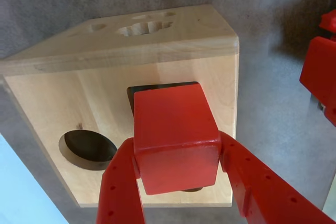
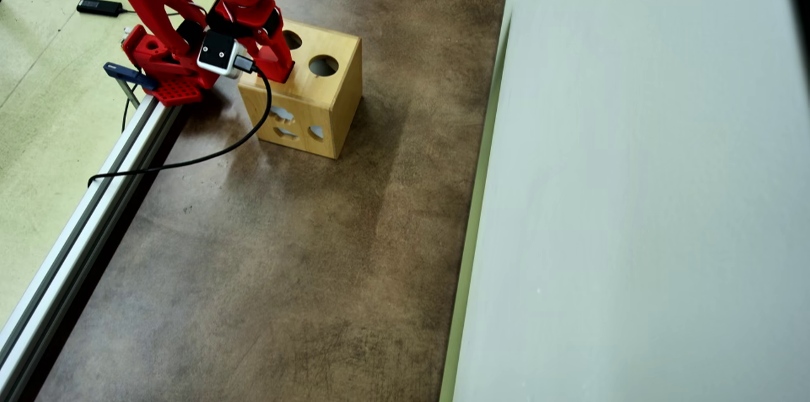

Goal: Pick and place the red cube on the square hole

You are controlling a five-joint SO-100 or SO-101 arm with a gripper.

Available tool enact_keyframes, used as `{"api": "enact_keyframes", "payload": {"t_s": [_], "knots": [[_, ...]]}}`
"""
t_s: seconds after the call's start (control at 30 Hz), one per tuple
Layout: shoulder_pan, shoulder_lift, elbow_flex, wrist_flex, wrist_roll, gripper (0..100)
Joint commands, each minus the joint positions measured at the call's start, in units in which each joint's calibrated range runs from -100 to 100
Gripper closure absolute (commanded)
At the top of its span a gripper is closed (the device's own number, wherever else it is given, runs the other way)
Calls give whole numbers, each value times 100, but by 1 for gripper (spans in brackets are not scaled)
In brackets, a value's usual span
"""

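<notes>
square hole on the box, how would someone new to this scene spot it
Start at the light wooden box on the brown table. In the wrist view its top face has a round hole on the left. Right of it is the square hole, a dark straight-edged opening mostly hidden by the red cube in the hand.

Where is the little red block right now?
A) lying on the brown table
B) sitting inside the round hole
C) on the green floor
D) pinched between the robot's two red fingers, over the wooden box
D: in the wrist view the red block sits squeezed in the gripper, right above the dark square hole in the top of the wooden box.
</notes>
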Motion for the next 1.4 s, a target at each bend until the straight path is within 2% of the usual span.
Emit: {"api": "enact_keyframes", "payload": {"t_s": [0.0,0.2,0.37,0.93,1.37], "knots": [[-18,-418,-198,-15,-5,56],[49,-461,-189,-7,-10,25],[49,-673,-198,-7,-10,11],[49,-1106,-198,-7,-10,10],[-26,-3900,-288,-23,39,10]]}}
